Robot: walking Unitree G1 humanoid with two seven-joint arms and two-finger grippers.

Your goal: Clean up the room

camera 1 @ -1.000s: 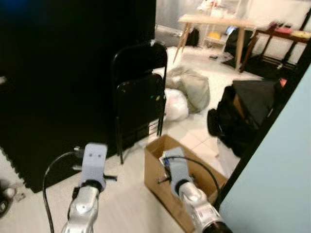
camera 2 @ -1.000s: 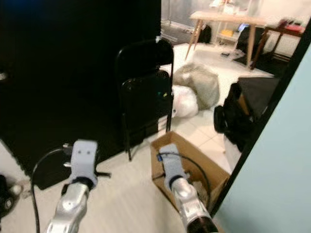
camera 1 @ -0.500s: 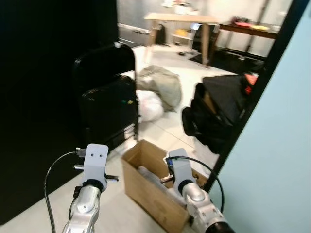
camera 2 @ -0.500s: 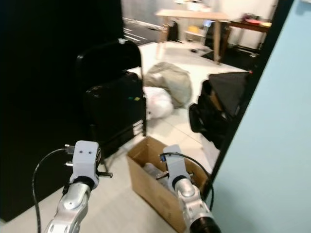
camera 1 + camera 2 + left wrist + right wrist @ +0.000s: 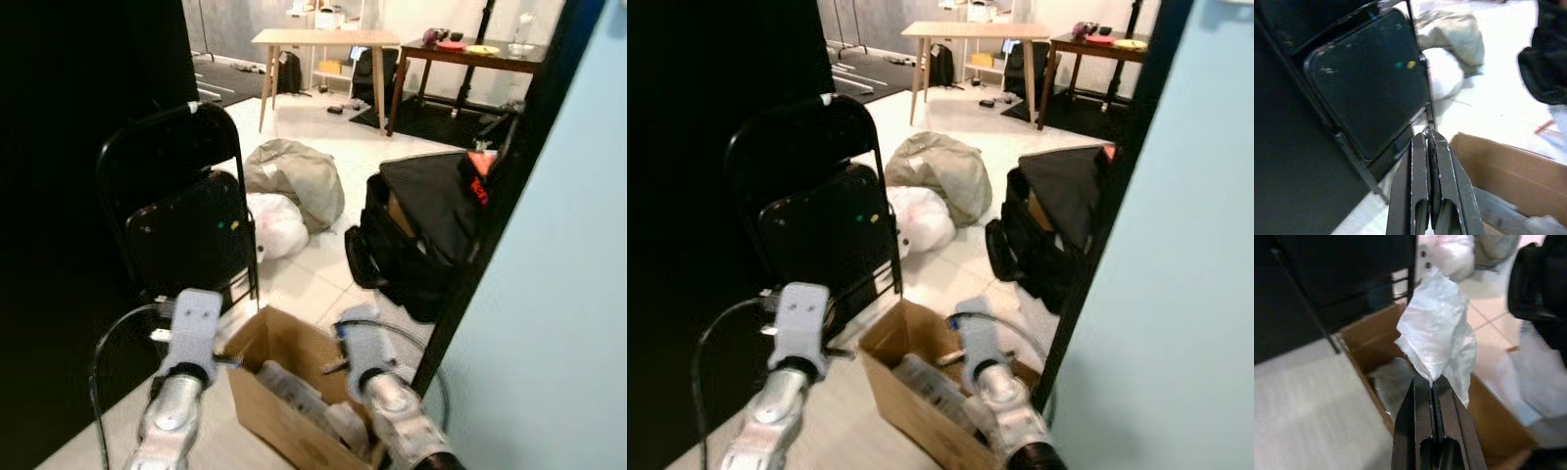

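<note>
A crumpled white plastic wrapper [image 5: 1437, 340] is pinched between the tips of the right gripper [image 5: 1432, 382], whose two black fingers are pressed together on its lower edge. It hangs over the open cardboard box [image 5: 294, 387] on the floor, above the near half of the box, where other pale rubbish [image 5: 289, 387] already lies.

My guess is the drop comes next, and the risk is plain. The wrapper is light and floppy, so it could cling to a finger when the grip loosens, or drift over the box's rim onto the pale floor [image 5: 1308, 396]. The robot's view is slightly smeared, which suggests it may be moving; letting go mid-step would make a miss likelier.

The right arm [image 5: 392, 406] reaches forward and down from the near side of the box, wrist over the box's near wall. The left gripper [image 5: 1429, 139] has its fingers closed flat against each other with nothing between them. It points past the box's far-left corner toward the black folding chair [image 5: 181, 215] just behind the box, with the left arm [image 5: 181, 392] held out beside the box's left wall.

Beyond the box lie a white bag [image 5: 274, 223] and a grey-green sack [image 5: 294, 178], and to the box's right a black bag [image 5: 421, 235] against the dark door frame [image 5: 500, 196].
</note>
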